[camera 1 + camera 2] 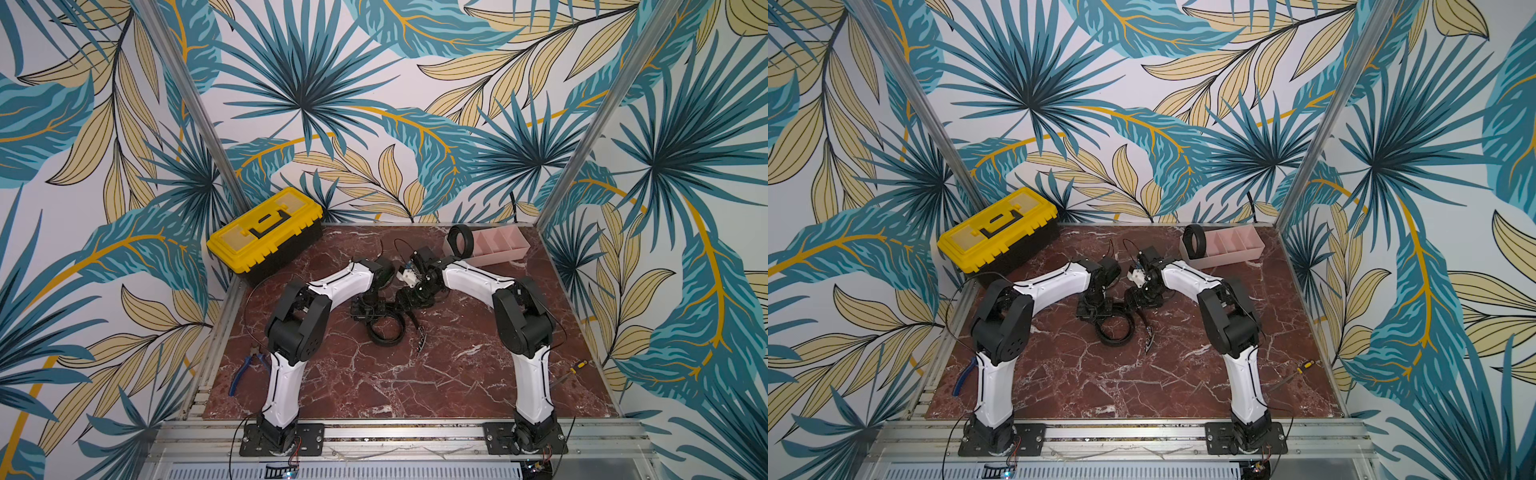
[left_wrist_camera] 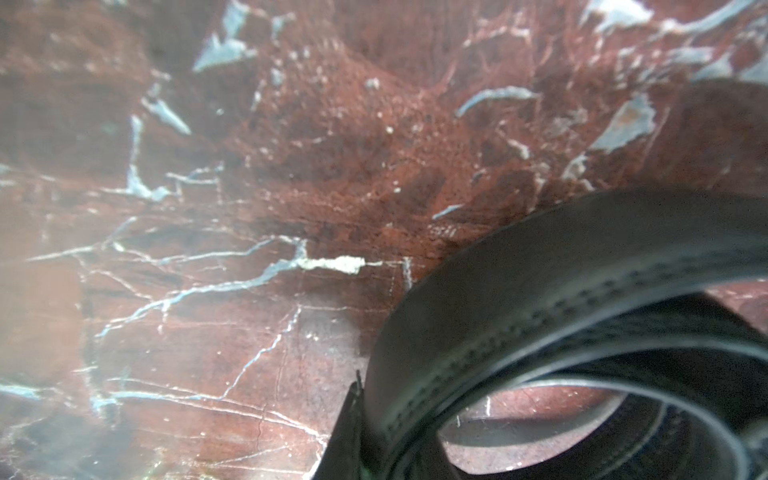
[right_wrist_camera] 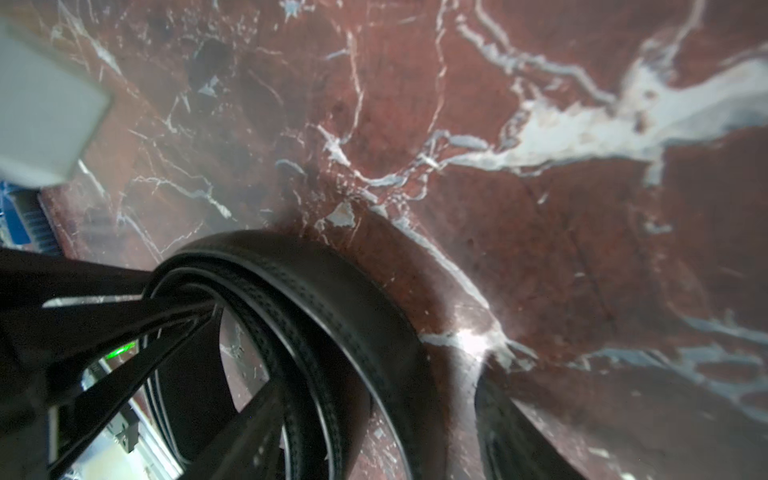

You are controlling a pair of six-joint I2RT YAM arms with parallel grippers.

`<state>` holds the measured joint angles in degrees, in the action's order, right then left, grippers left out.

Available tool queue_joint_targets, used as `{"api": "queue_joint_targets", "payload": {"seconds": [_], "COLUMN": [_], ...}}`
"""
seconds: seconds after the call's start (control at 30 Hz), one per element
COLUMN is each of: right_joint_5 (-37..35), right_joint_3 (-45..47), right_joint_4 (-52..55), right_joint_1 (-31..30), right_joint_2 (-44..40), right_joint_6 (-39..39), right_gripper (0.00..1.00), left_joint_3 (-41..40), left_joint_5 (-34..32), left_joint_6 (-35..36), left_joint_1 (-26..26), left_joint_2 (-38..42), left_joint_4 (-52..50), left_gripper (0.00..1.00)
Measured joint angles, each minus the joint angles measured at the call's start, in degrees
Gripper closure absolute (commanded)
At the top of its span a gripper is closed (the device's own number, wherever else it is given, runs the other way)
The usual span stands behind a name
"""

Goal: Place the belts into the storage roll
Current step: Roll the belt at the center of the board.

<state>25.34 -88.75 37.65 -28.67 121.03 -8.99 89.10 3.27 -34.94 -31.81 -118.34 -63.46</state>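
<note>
Red marble table (image 1: pixel 374 386), both arms bent inward over its middle

We note one rolled belt (image 1: pixel 460 241) standing on edge in the end compartment of the pink tray (image 1: pixel 505 252), at the end nearer the yellow toolbox (image 1: pixel 266 232). The tray sits far right on the table, the toolbox far left.

The loose belt (image 1: pixel 384 332) lies at table centre in a slack coil of a few wraps, well apart from the tray. Its tail runs off on the right arm's side and ends in a metal buckle (image 1: pixel 422 341) flat on the marble.

The left gripper (image 1: pixel 368 316) is down at the far edge of that coil. In its wrist view the loose belt (image 2: pixel 540 291) runs hard against a dark finger, so we read the fingers as clenched on the strap.

The right gripper (image 1: pixel 405 309) is low just beside it, at the same coil (image 3: pixel 332 316). Its fingers are open, not clenched.

Blue-handled pliers (image 1: pixel 245 370) lie at the left edge and a screwdriver (image 1: pixel 577 365) at the right edge
</note>
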Motion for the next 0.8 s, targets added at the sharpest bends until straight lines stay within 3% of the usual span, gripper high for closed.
{"api": "queue_joint_targets", "payload": {"seconds": [0.47,0.8], "right_joint_5": [3.65,-1.20], "right_joint_3": [9.75,3.19], "right_joint_4": [-5.01,-1.51], "right_joint_1": [-2.82,-3.78], "right_joint_2": [-5.42,-4.46], "right_joint_6": [-8.02,-5.88], "right_gripper": [0.30,0.33], "left_joint_3": [1.97,2.80], "left_joint_5": [1.27,1.86], "left_joint_6": [-1.38,-2.62], "left_joint_1": [0.04,0.13], "left_joint_2": [-1.42,-1.97], "left_joint_4": [-1.09,-1.88], "left_gripper": [1.00,1.00]}}
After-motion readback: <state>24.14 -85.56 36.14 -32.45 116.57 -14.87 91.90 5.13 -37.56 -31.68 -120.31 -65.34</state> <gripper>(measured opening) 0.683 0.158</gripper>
